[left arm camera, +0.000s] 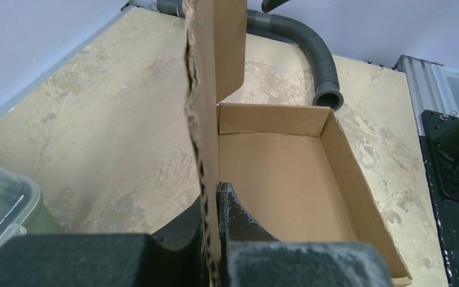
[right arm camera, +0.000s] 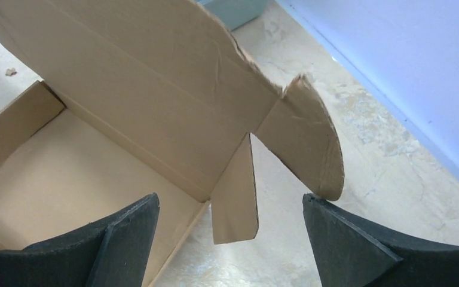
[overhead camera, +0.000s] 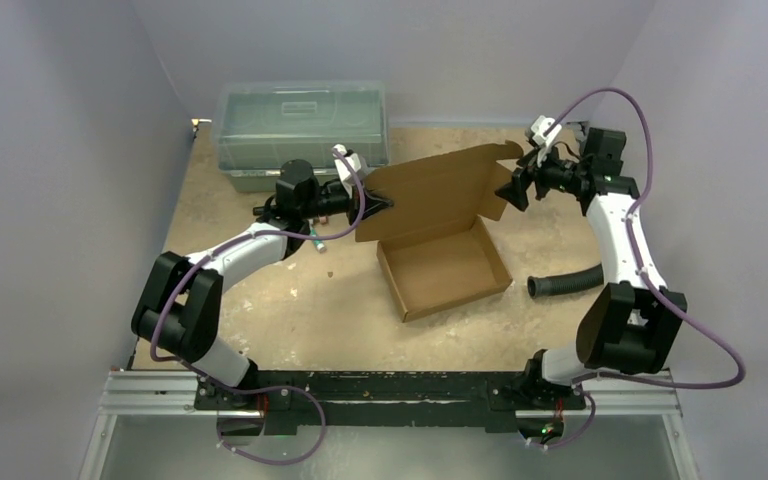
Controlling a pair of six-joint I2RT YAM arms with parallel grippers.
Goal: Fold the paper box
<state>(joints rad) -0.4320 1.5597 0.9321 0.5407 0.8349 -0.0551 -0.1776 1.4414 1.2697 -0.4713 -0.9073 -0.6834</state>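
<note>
The paper box (overhead camera: 447, 268) is brown corrugated cardboard, its shallow tray resting mid-table with the lid (overhead camera: 440, 190) standing up at the back. My left gripper (overhead camera: 378, 203) is shut on the lid's left edge; in the left wrist view the cardboard edge (left arm camera: 206, 149) runs between the black fingers (left arm camera: 239, 215), with the tray (left arm camera: 275, 179) to the right. My right gripper (overhead camera: 512, 187) stands open at the lid's right end. In the right wrist view a small side tab (right arm camera: 236, 197) hangs between its fingers (right arm camera: 125, 233), and the rounded ear flap (right arm camera: 308, 143) touches the right fingertip.
A clear greenish lidded bin (overhead camera: 300, 130) stands at the back left, just behind the left gripper. A grey corrugated hose (overhead camera: 565, 283) lies on the table right of the box. Walls enclose the table on three sides.
</note>
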